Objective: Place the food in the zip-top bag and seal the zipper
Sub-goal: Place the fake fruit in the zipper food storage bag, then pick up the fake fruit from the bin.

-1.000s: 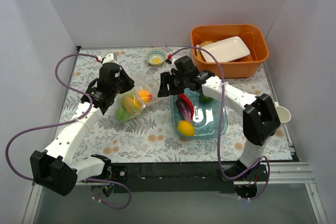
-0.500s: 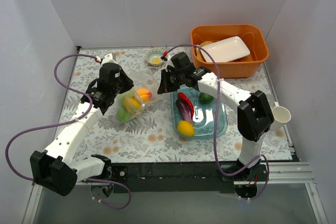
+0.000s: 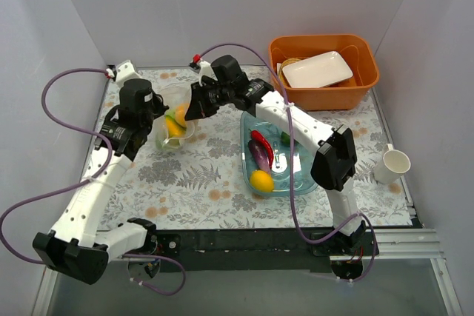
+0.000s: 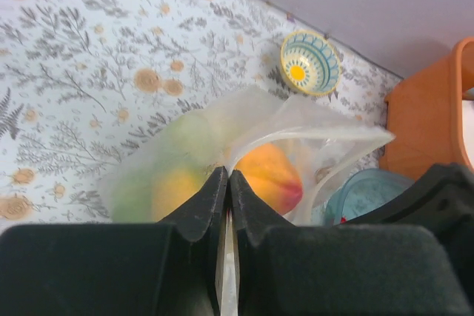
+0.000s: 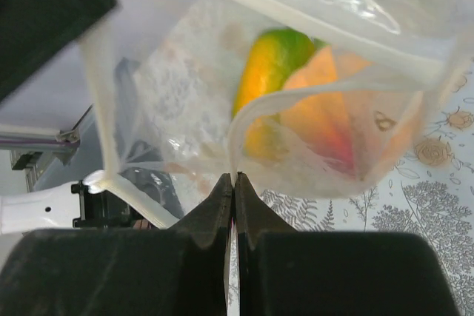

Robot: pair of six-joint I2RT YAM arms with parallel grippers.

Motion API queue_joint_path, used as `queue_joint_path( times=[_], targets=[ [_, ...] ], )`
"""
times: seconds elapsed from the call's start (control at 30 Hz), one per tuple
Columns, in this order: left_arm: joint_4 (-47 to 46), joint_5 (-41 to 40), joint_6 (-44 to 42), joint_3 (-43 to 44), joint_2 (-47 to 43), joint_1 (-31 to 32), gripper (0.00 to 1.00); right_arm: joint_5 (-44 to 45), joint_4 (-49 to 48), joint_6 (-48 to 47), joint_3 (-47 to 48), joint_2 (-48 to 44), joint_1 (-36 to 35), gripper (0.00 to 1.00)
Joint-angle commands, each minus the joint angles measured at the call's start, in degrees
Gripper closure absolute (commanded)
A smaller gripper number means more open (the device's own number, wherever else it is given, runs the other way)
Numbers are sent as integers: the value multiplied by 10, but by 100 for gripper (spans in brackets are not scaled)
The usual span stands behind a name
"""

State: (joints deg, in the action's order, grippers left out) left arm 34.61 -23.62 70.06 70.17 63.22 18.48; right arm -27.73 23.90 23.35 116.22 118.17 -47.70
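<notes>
While both pairs of jaws pinch the bag (image 4: 192, 135) rim tight, lift gently. The peach (image 4: 270, 177) should hang below the jaws.

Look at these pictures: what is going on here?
Two robot arms hold a clear bag between them. The left gripper and the right gripper are each pinched shut on the strip at its mouth, which is open. A peach and other fruit sit inside. A chilli, an eggplant and a lemon lie in the blue tray, not yet bagged.

Orange tub (image 3: 333, 97), white cup (image 3: 393, 162), patterned bowl (image 4: 309, 62)
</notes>
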Motion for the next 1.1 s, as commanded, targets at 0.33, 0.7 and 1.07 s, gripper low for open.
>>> queue_joint_path(
  times=[0.33,0.7,1.07],
  targets=[
    [-38,68,2,-90,17,-3,100,68,-73,20,-237,-58,36,91],
    [-69,132,28,-137,16,-4,100,102,-96,28,-304,-116,45,81],
    [-79,166,17,-124,9,-4,100,203,10,-57,-425,-277,53,22]
  ],
)
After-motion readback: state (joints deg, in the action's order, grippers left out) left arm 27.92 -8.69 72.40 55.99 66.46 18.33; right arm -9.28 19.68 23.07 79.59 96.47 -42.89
